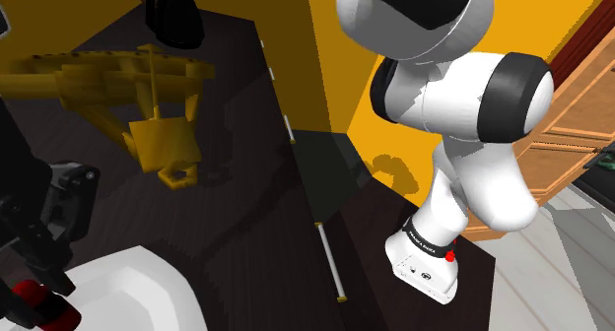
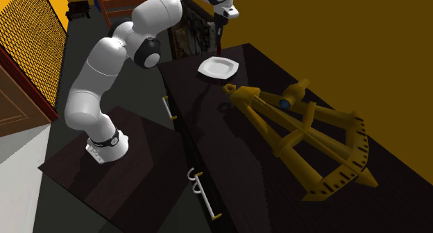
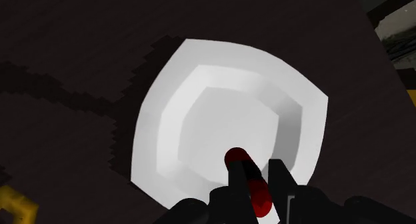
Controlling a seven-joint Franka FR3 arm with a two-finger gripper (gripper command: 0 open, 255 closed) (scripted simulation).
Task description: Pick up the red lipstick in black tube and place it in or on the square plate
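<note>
Dark tabletop (image 3: pixel 80 43); gripper (image 3: pixel 259 179) (clasping lipstick (image 3: pixel 237 156)) above plate (image 3: pixel 173 96)

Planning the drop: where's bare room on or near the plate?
Centre of the plate, inside its raised rim, is bare under the held lipstick. Dark tabletop between yellow instrument and handled front edge is free. Crowded: the instrument's side.

Beneath my pincer (image 3: pixel 257 181) the white plate (image 3: pixel 200 116) lies open; the yellow instrument (image 2: pixel 305 138) flanks it on the desk (image 2: pixel 236 162), not touching.
</note>
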